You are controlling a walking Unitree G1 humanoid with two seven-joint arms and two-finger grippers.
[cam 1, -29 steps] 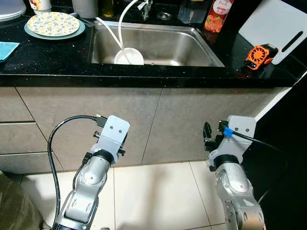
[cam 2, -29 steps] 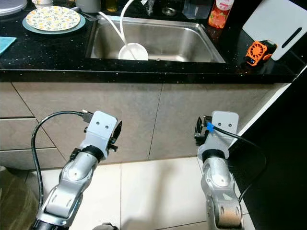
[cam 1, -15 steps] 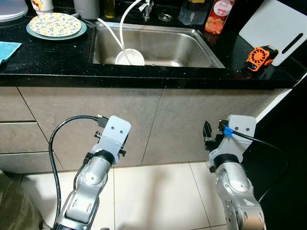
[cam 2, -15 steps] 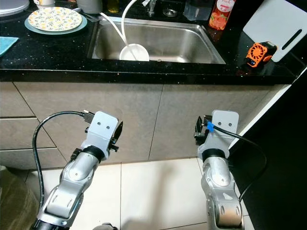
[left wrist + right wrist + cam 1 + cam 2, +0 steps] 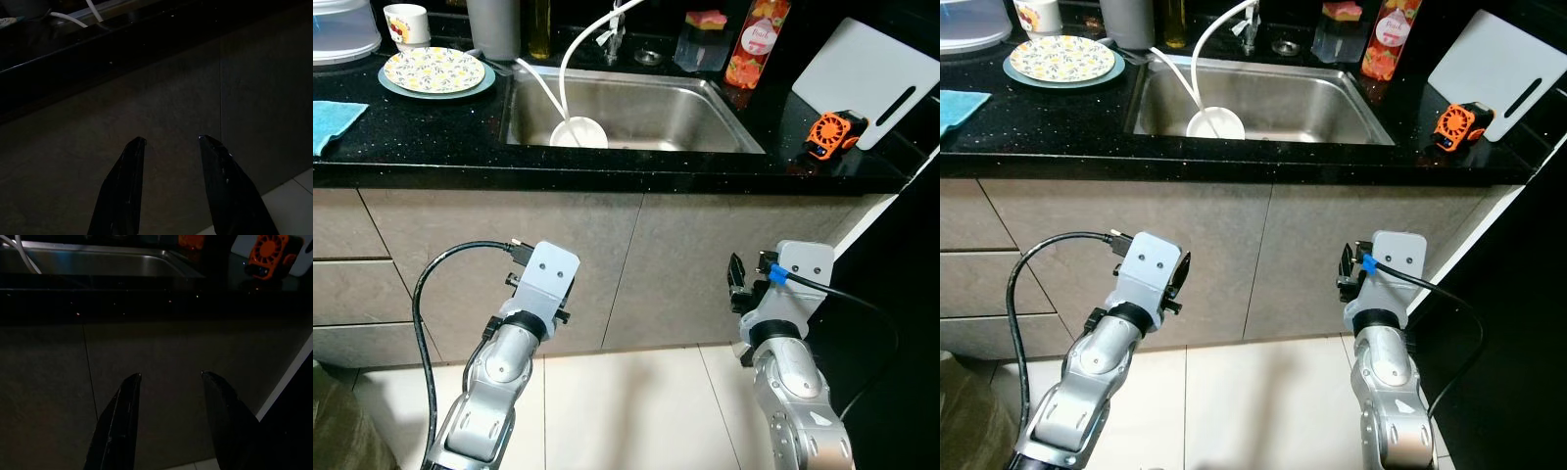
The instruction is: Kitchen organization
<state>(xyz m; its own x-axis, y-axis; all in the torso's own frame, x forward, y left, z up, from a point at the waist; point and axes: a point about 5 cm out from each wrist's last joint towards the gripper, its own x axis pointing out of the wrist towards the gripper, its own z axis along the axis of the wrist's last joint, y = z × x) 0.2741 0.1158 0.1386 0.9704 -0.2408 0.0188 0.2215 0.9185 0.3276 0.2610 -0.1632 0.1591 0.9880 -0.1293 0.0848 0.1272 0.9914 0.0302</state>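
Both the left gripper (image 5: 168, 142) and right gripper (image 5: 168, 377) hang empty, fingers apart, low before the cabinet doors (image 5: 636, 264). Raise them clear of the counter edge (image 5: 607, 176) before reaching the floral plate (image 5: 435, 71), upper left.

Cabinet doors (image 5: 636, 264) close before both grippers.

The desk (image 5: 431, 137) is black with fine pale speckles. On it a plate (image 5: 434, 70) carries a yellow floral pattern on white, resting on a grey-green rim. The cup (image 5: 407, 22) is white with red marks. A cloth (image 5: 335, 122) is light blue. The sink (image 5: 646, 103) is bare steel, holding a white bowl (image 5: 578, 132) and white hose (image 5: 570, 54). The bottle (image 5: 748, 44) is red-orange, the small fan (image 5: 830, 133) orange and black, the cutting board (image 5: 871, 83) white. Cabinet doors (image 5: 685, 264) are mottled grey-brown; floor tiles (image 5: 636, 411) cream. Both wrists' fingers (image 5: 122, 186) are black.
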